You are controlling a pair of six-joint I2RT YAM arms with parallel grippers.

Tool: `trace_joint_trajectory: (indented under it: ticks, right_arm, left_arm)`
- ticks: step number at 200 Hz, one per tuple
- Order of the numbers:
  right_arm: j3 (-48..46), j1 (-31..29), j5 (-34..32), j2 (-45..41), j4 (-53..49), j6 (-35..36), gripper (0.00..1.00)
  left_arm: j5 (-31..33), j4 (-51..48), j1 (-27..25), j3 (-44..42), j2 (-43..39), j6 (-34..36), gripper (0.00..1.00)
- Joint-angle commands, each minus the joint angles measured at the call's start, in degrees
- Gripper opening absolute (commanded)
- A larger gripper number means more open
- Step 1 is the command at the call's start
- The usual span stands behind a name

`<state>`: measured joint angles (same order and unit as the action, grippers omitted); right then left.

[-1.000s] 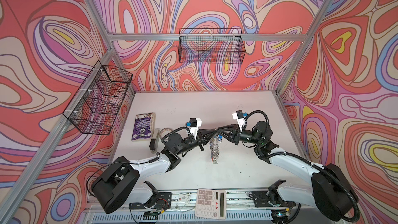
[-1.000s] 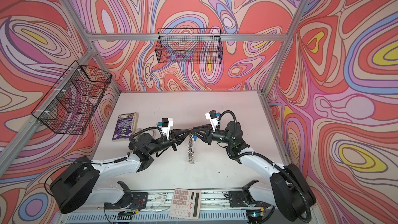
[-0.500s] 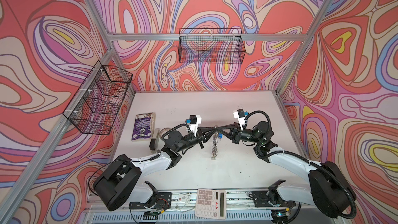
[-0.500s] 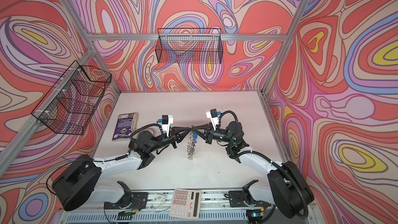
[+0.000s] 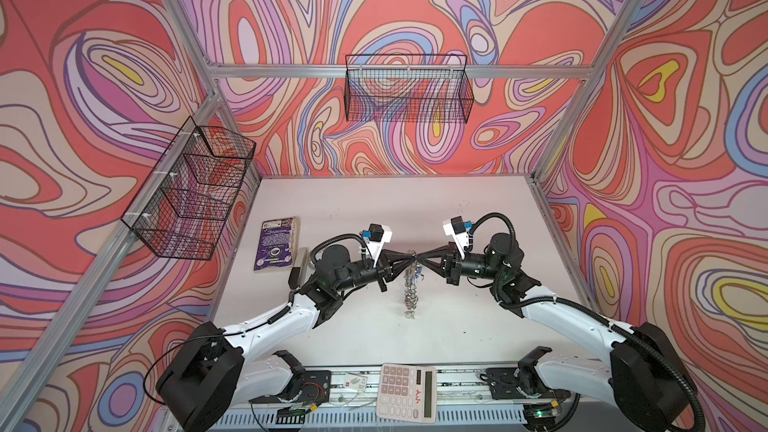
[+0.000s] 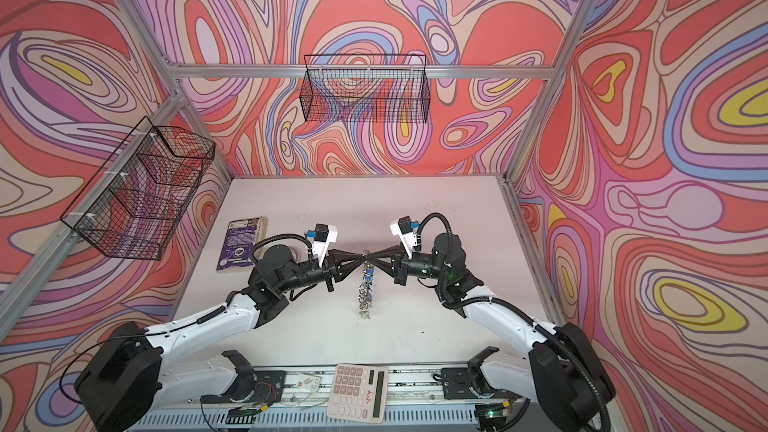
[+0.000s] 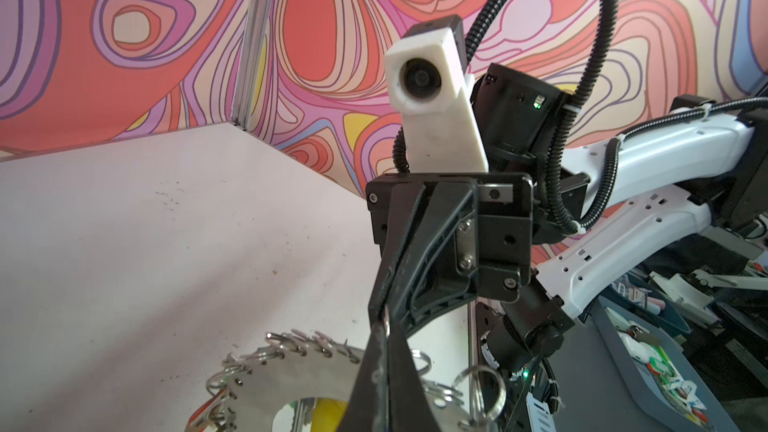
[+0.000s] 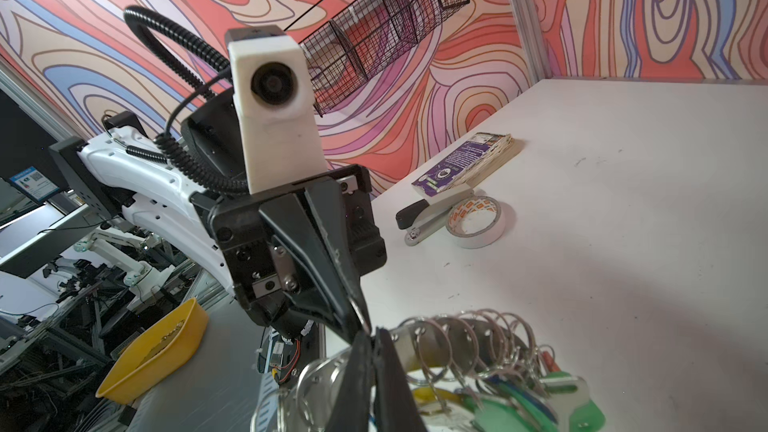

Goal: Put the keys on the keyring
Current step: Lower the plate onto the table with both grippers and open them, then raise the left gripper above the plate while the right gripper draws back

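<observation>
Pinching one keyring [image 5: 411,286]: left hand [image 5: 406,260], right hand [image 5: 420,260].

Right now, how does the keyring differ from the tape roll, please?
The keyring hangs pinched between the left fingers and right fingers; the tape roll lies flat on the table. The keyring is thin grey metal fringed with split rings; the tape roll is thick and white. Both have round holes.

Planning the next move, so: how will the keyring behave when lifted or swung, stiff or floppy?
The keyring is a flat metal disc, so it likely stays stiff. The keys hang from loose split rings, so they will probably swing and tangle. So much metal bunched together suggests it is heavy for its size.
</observation>
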<state>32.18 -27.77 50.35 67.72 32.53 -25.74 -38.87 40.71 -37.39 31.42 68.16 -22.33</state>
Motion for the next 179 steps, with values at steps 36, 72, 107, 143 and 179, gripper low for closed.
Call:
trace_joint_trajectory:
  ticks: [36,72,107,143,179]
  right_arm:
    - [0.77,-0.54,-3.66,-0.27,0.97,3.98,0.00]
    - [1.08,-1.64,-5.39,-0.66,-3.08,7.51,0.00]
    - [1.46,-2.03,-6.25,-0.94,-6.13,9.83,0.00]
    - [0.76,-2.36,-6.22,-1.05,-6.24,10.36,0.00]
    - [1.19,-3.50,-6.61,-0.31,-7.03,11.14,0.00]
  left_arm:
    - [-5.81,-18.39,1.04,4.67,-1.96,8.95,0.22]
    - [-7.62,-33.41,2.80,9.09,-4.59,17.83,0.32]
    - [-9.26,-51.06,7.70,15.62,-6.19,28.72,0.36]
    - [-12.26,-72.86,7.94,24.26,-3.18,50.01,0.40]
    - [-11.82,-71.08,7.88,26.39,0.81,57.96,0.42]
